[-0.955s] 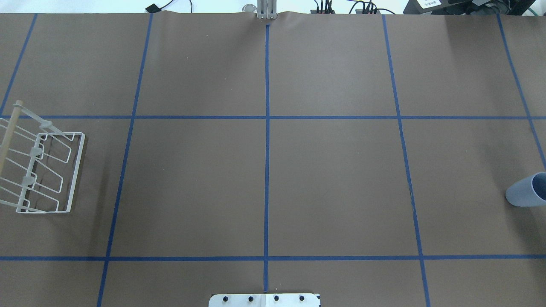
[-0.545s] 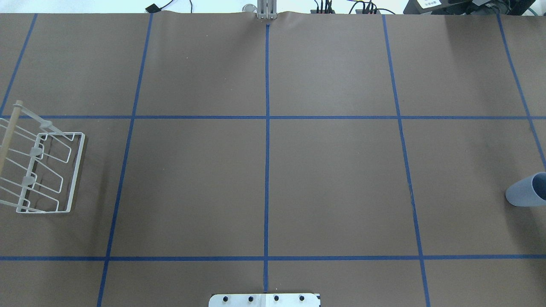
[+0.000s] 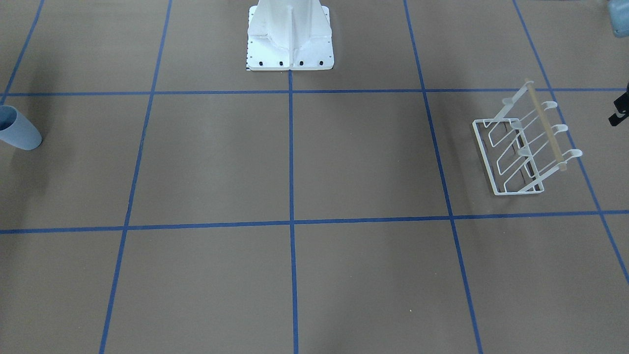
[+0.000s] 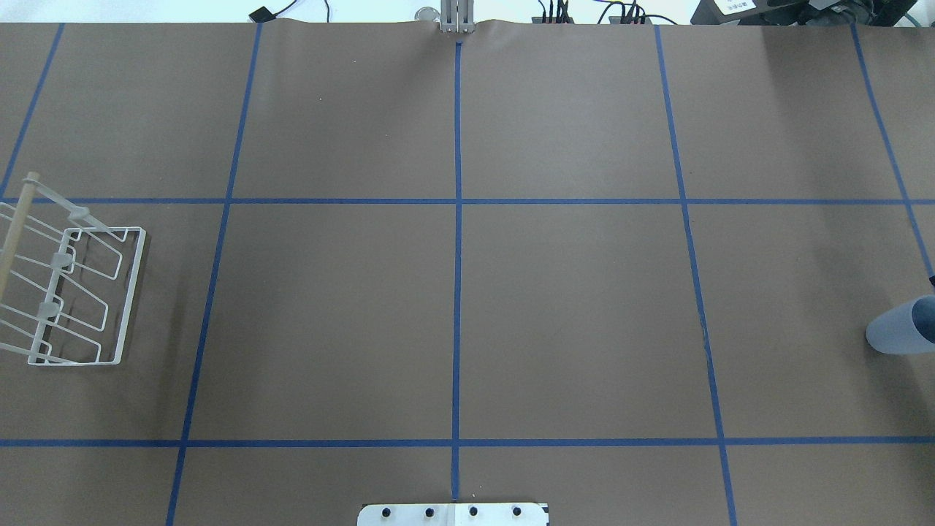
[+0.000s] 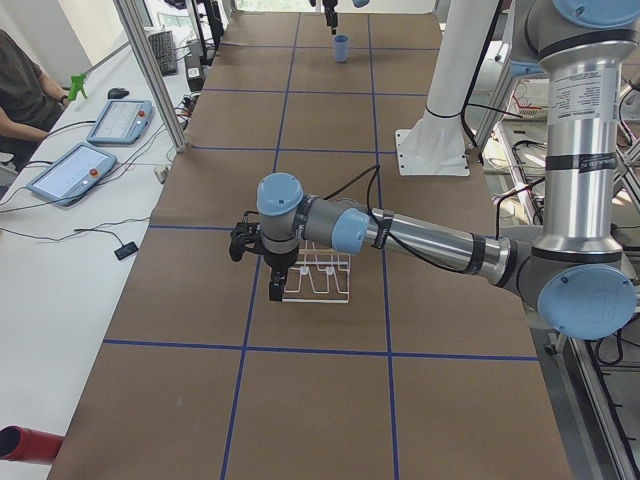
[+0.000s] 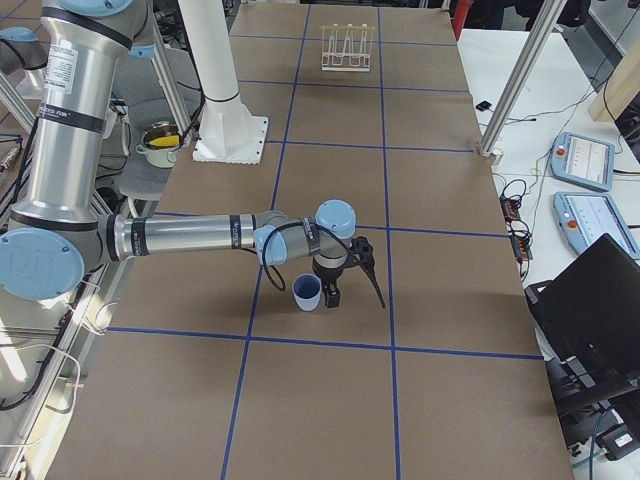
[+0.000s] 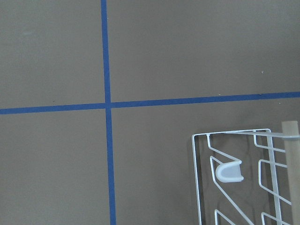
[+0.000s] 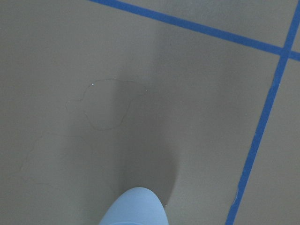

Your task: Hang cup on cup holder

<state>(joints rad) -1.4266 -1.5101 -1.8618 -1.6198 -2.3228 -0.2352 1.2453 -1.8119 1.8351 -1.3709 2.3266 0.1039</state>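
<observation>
Blue-grey cup [image 6: 307,292], white cup holder [image 3: 523,151]

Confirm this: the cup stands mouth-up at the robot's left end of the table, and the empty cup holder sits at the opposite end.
Wrong end: the cup stands mouth-up at the robot's right end of the table, per the overhead view; the empty cup holder sits at the opposite end.

Brown paper covers the table [image 4: 570,307], marked into large rectangles by blue tape lines [image 4: 456,256]. Cables [image 4: 584,11] bunch at its far edge. On a white side bench [image 5: 60,250] lie two tablets [image 5: 118,120], a seated person [image 5: 25,90] beside them. A black laptop [image 6: 595,300] stands open, and a pot [image 6: 160,143] with something yellow inside sits off the table.
</observation>
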